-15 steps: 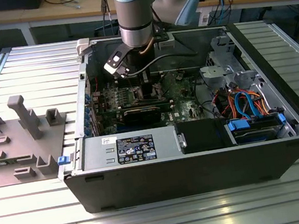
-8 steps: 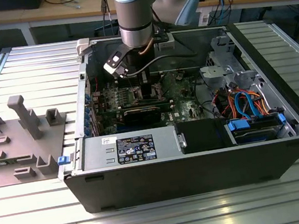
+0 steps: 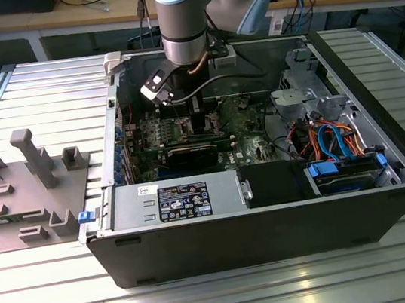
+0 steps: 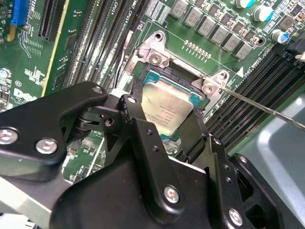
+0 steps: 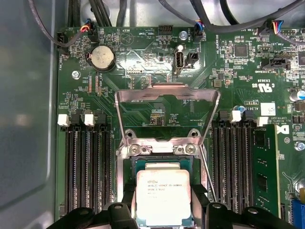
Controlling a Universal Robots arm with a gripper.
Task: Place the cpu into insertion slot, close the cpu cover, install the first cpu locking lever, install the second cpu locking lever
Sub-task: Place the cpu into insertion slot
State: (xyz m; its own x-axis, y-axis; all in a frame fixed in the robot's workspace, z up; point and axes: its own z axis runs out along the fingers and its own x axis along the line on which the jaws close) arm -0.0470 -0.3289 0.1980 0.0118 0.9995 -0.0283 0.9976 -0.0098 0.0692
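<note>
The black two-fingered hand (image 5: 163,202) reaches down into the open grey and black computer case (image 3: 274,224). Its fingers (image 4: 135,119) are closed against two opposite edges of the small flat square cpu with a shiny silver-grey metal top (image 5: 163,195). In both wrist views the cpu (image 4: 167,107) sits level within the square dark insertion slot with a silvery metal rim (image 5: 162,161). I cannot tell whether it is fully seated or a little above the contacts.

Beyond the slot, the thin silvery metal cpu cover with a square window (image 5: 167,89) stands open, swung up on its hinge side. The green circuit board (image 5: 143,62) shows through the window. A thin silvery wire lever (image 4: 267,109) runs out from one corner of the slot, lifted off the board, and in the first wrist view it lies just beside the slot's rim (image 5: 207,176).

Long black memory slots (image 5: 88,162) flank the insertion slot on both sides. A round silver coin battery (image 5: 103,57) sits near a far corner of the board.

In the exterior view the hand (image 3: 199,118) hangs over the middle of the board. The case rests on a ribbed aluminium desk (image 3: 209,295). A grey fixture plate with raised blocks (image 3: 25,186) lies on the desk beside the case, at the exterior view's left.
</note>
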